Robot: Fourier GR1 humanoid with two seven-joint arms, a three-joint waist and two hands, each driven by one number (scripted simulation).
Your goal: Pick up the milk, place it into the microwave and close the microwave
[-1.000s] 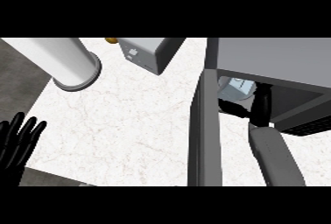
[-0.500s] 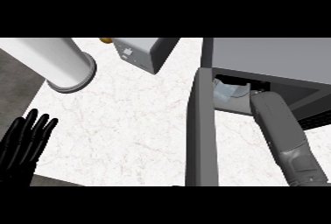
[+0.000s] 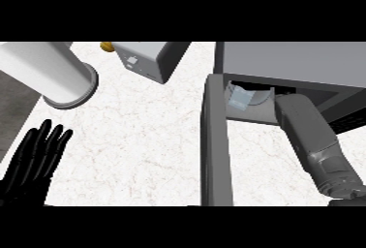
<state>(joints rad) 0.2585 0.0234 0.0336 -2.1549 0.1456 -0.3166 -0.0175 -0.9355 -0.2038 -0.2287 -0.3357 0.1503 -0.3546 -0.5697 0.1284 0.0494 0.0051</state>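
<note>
1. The right forearm [image 3: 314, 140] reaches up into the open microwave [image 3: 300, 60]; its hand is hidden inside the cavity, so I cannot tell how the fingers stand.
2. The milk [image 3: 241, 98], a pale carton, sits inside the microwave near the left of the opening, just beside the forearm's end.
3. The microwave door [image 3: 216, 145] stands open, swung out towards the view's lower edge.
4. The left hand [image 3: 34, 160] rests at the lower left, fingers straight and spread, over the counter [image 3: 143, 145] edge.
5. A white cylinder [image 3: 50, 72] and a grey box [image 3: 151, 59] lie at the counter's far side.
</note>
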